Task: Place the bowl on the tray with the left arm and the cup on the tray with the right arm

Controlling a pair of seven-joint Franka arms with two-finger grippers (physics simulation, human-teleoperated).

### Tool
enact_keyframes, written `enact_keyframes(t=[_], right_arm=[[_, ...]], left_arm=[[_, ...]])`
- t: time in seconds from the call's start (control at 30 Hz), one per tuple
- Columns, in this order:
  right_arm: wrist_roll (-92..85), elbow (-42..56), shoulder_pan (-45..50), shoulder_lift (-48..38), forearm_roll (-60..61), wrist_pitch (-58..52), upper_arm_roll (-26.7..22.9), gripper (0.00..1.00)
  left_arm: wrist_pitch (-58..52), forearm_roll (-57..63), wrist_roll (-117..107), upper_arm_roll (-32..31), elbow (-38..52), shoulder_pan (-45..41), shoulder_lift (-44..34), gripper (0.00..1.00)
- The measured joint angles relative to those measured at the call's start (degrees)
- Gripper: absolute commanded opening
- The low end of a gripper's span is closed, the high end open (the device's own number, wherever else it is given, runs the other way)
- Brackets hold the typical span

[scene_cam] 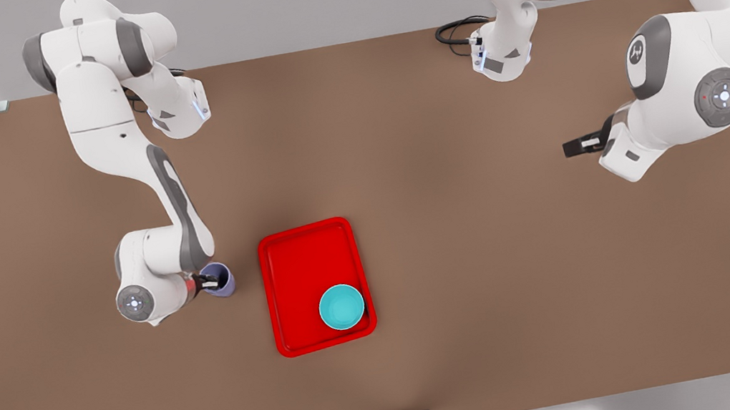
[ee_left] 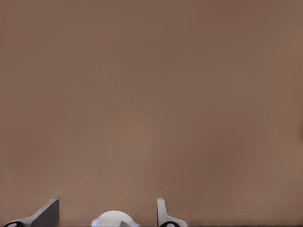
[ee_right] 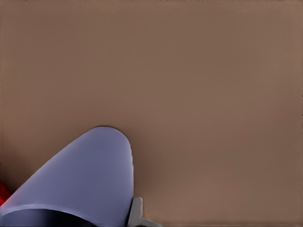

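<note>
Cup (scene_cam: pixel 220 279) in hand; bowl (scene_cam: pixel 342 306) already on the tray (scene_cam: pixel 303 250).

I judge my right claw (scene_cam: pixel 208 280) clamped on the cup at the tray's nine o'clock; next I carry it over the rim. My left claw (scene_cam: pixel 573 147) waits apart, empty, toward two o'clock above the bench (scene_cam: pixel 456 235).

tray (scene_cam: pixel 286 260) far half free | bowl (scene_cam: pixel 341 307) blocks near corner | surrounding table (scene_cam: pixel 482 216) seemingly open

The front view looks steeply down from high above the brown table (scene_cam: pixel 454 220), tray (scene_cam: pixel 286 260) slightly left of and below centre. The right wrist view sits very close to the cup (ee_right: pixel 80 179), sharing it with the front view (scene_cam: pixel 220 278). The left wrist view faces bare tabletop (ee_left: pixel 151 94) from well above.
</note>
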Motion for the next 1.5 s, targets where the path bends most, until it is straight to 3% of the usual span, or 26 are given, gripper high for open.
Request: enact_keyframes(t=[0.17,0.43,0.7,0.77,1.17,1.23,1.4,1.5], right_arm=[[-0.2,5.8,1.6,-0.3,1.0,-2.5,0.0,0.21],[0.5,7.9,15.5,0.2,12.4,-5.0,-4.0,0.21],[0.9,8.0,16.9,5.5,15.3,-5.2,-3.9,0.21],[1.0,8.2,16.9,6.0,15.2,-5.2,-3.9,1.00],[2.5,13.4,15.9,2.6,14.8,-7.2,-4.3,1.00],[2.9,13.8,14.6,0.8,14.2,-9.1,-7.3,1.00],[1.2,18.0,5.9,-4.3,-1.5,-16.4,-10.6,1.00],[-0.4,17.9,-1.3,-15.3,-9.1,-21.6,-2.0,1.00]], left_arm=[[-1.1,0.0,2.1,0.0,0.0,0.0,0.0,1.00],[-2.3,-0.1,4.4,-0.1,0.1,0.0,0.0,1.00],[-3.0,-0.1,5.8,-0.2,0.2,-0.1,-0.1,1.00],[-3.1,-0.1,6.0,-0.3,0.2,-0.1,-0.1,1.00],[-3.6,0.0,7.1,-0.4,0.9,-0.5,-0.1,1.00],[-4.7,0.0,7.2,-0.3,1.8,-1.1,-0.1,1.00],[-6.7,0.3,7.5,-0.2,5.9,-0.9,0.2,1.00],[-7.3,0.3,7.6,-0.2,6.2,-0.9,0.5,1.00]])
